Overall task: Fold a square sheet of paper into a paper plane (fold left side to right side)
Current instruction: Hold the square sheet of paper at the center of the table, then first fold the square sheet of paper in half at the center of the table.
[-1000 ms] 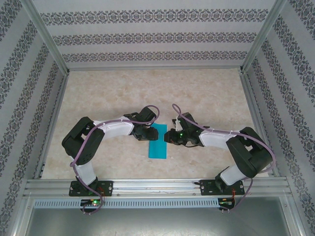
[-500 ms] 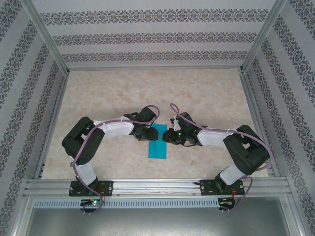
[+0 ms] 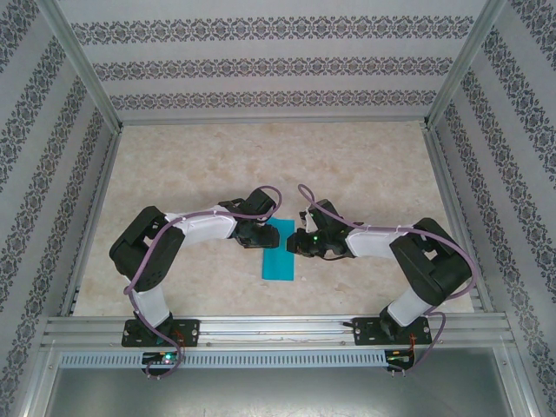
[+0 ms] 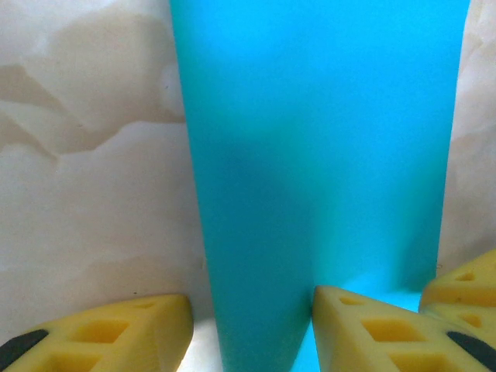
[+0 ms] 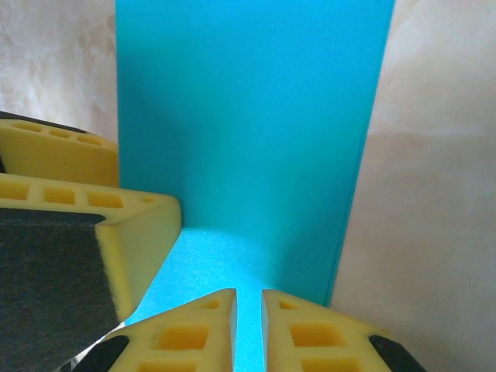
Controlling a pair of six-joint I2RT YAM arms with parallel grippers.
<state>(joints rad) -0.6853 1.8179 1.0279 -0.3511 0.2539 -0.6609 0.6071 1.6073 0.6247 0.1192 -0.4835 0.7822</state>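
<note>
Paper (image 3: 278, 259), smooth and turquoise, forms a narrow rectangle on marbled tabletop (image 3: 365, 165).

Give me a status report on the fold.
Left gripper open, folded blue paper between its fingers. Right gripper nearly closed over the paper, grip unclear. Nothing in the way.

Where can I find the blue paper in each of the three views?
Top external: paper, narrow strip, slightly below centre.
Left wrist: paper fills centre and right.
Right wrist: paper fills the middle and top.
Shared landmark: beige marbled table beside the paper.
</note>
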